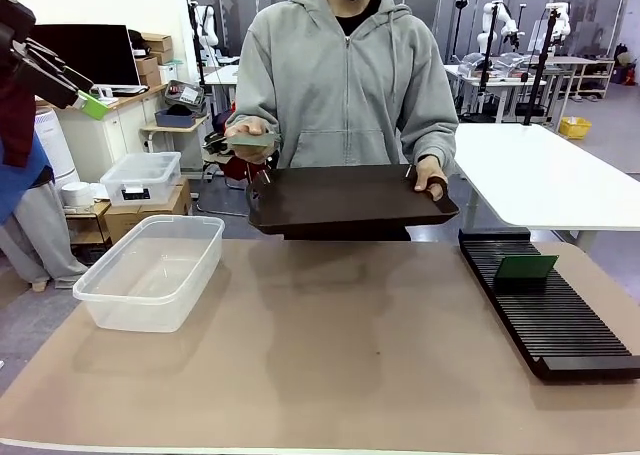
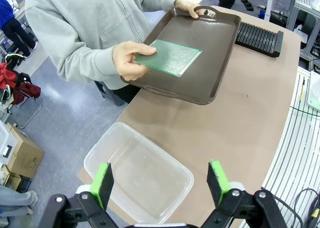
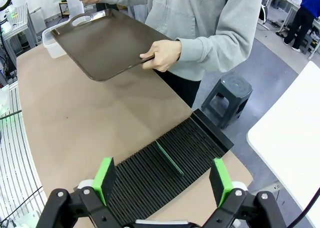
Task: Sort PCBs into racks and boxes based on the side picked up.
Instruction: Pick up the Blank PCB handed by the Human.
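The tub point(image 1: 130, 313) is clear plastic, smooth and a bit shiny. The tray point(image 2: 215, 52) is dark brown and smooth, likely plastic. The green board point(image 2: 170, 56) has tiny dots all over and looks matt. The rack point(image 3: 150, 178) is black, ribbed and matt. The surface point(image 1: 330, 355) is tan and dull. The hoodie point(image 1: 350, 85) is soft grey cloth.

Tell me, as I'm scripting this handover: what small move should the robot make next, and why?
Probably ease the left gripper forward toward the PCB that the person's hand holds over the tray. That gripper hangs open above the clear tub, on the board's side of the table, with nothing between its jaws. A second PCB already stands in the rack.
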`<state>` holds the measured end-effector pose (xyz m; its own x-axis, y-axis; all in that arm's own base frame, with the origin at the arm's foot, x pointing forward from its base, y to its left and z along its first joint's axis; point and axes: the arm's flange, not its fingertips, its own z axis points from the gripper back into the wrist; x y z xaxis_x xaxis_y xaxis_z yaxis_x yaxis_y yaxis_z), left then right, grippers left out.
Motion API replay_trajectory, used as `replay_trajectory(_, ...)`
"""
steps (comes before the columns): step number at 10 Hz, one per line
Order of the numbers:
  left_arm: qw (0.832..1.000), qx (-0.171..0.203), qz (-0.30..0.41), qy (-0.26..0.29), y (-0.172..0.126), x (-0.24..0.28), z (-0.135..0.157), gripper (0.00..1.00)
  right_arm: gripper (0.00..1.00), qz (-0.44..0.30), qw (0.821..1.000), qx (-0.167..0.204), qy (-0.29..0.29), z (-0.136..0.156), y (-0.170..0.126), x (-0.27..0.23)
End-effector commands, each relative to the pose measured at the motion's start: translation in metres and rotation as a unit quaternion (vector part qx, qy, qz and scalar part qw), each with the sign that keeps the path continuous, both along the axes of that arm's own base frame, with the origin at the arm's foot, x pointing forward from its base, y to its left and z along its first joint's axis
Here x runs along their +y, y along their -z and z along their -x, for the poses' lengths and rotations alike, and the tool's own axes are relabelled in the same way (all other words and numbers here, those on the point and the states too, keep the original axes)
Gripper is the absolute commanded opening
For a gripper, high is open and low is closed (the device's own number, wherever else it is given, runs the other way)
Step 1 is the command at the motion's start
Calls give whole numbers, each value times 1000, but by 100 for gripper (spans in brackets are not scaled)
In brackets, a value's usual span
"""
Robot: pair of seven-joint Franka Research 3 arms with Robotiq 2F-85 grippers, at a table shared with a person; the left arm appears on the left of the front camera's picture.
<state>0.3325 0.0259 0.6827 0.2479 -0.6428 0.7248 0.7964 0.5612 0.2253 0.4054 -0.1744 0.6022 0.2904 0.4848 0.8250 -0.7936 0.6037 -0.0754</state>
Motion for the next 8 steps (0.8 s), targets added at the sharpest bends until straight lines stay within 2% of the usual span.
replay_trajectory(1,1000,1,1,-1,1,1,0,100,100,0,1000,0,2,-1,-1,0)
replay_trajectory(8,1000,1,1,-1,1,1,0,100,100,0,1000,0,2,-1,-1,0)
